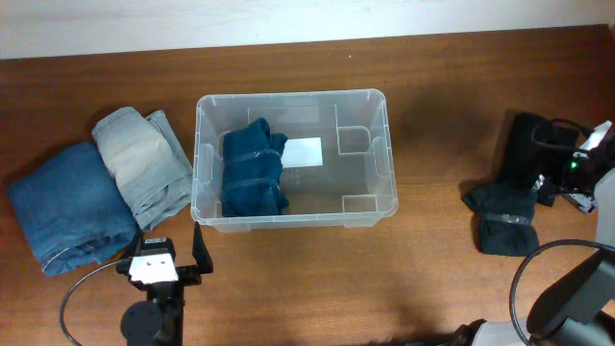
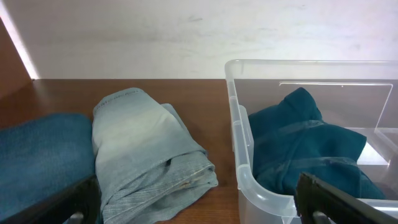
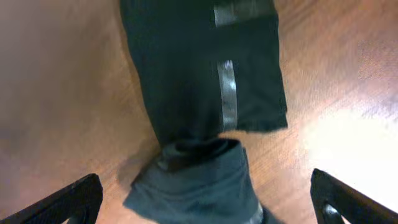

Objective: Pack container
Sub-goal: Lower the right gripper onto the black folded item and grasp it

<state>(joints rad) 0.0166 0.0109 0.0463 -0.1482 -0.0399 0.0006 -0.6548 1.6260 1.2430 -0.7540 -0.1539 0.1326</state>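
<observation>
1. My left gripper point(image 1: 163, 252) hovers near the front left corner of the container point(image 1: 288, 95), and its fingers are spread wide with nothing between them.
2. From my left wrist, the container point(image 2: 239, 118) stands just ahead and to the right, with its rounded corner close to my right finger.
3. My right gripper point(image 1: 586, 159) is well apart from the container, at the right side of the table point(image 1: 384, 279). It is also spread wide, over a black garment point(image 3: 205, 68) and not touching it.
4. The container is clear, glossy plastic, rectangular, with a rolled rim. A white label point(image 1: 304, 152) lies on its bottom.
5. Inside, at the left end, lies a folded dark teal garment point(image 1: 254, 171) of soft cloth.
6. Left of the container lie folded pale grey jeans point(image 1: 144, 163) and beside them folded blue jeans point(image 1: 67, 207), both of coarse denim.
7. The black garment has a shiny grey stripe.
</observation>
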